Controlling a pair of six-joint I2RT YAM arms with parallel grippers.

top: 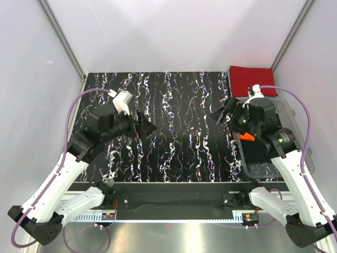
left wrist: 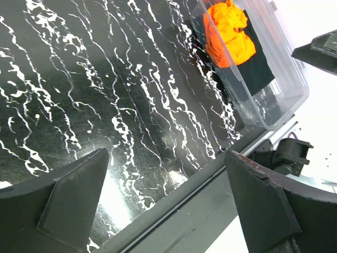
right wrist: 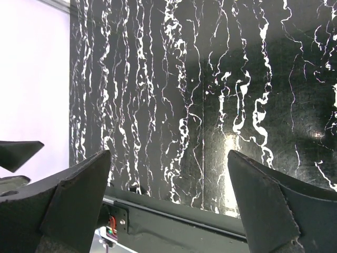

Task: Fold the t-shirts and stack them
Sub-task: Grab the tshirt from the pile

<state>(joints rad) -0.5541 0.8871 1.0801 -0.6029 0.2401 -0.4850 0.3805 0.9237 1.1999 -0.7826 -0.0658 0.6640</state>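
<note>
Both grippers hang over the black marbled table [top: 179, 158] with nothing in them. The left gripper [left wrist: 168, 174] has its fingers spread wide with only bare tabletop between them. The right gripper [right wrist: 168, 168] is spread just as wide, also over bare tabletop.

The orange t-shirt [left wrist: 229, 31] lies bunched in a clear bin [left wrist: 287, 105], well beyond the left fingers. From above it sits behind the right fingers, under that arm's wrist. It rests on a dark cloth [left wrist: 258, 71] in the bin.

The shirt looks light, limp and crumpled, so it will probably sag and trail from wherever it is pinched. A raised fold on top of the heap seems the easiest first hold, with the shoulders or hem better for spreading it out.

Farthest off, past the right fingers at the table's back corner, the red t-shirt [top: 250, 79] lies as a flat folded square, apart from both grippers.
</note>
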